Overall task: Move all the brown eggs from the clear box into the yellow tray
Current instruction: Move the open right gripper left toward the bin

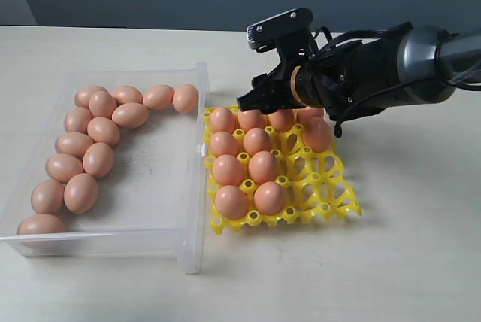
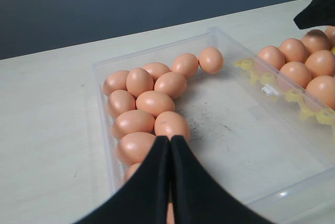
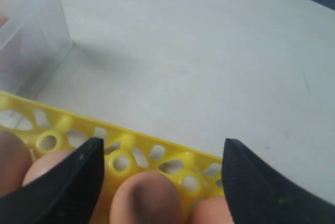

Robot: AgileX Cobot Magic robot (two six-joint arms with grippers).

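The clear box [image 1: 150,179] lies on the left, with brown eggs [image 1: 98,159] lined along its left and far walls. Beside it, the yellow tray [image 1: 323,186] holds several eggs [image 1: 256,141] in its left and far cups. My right gripper [image 1: 259,100] hangs just over the tray's far row. In the right wrist view this gripper [image 3: 162,143] is open, and an egg [image 3: 146,200] sits in a cup below the gap, untouched. My left gripper [image 2: 170,139] is shut and empty, held up in front of the box.
The tray's near right-hand cups [image 1: 331,194] hold no eggs. The box's tall right wall [image 1: 197,186] stands against the tray's left edge. Pale tabletop [image 1: 406,247] surrounds both. The right arm's bulky wrist [image 1: 361,74] reaches in from the right above the tray.
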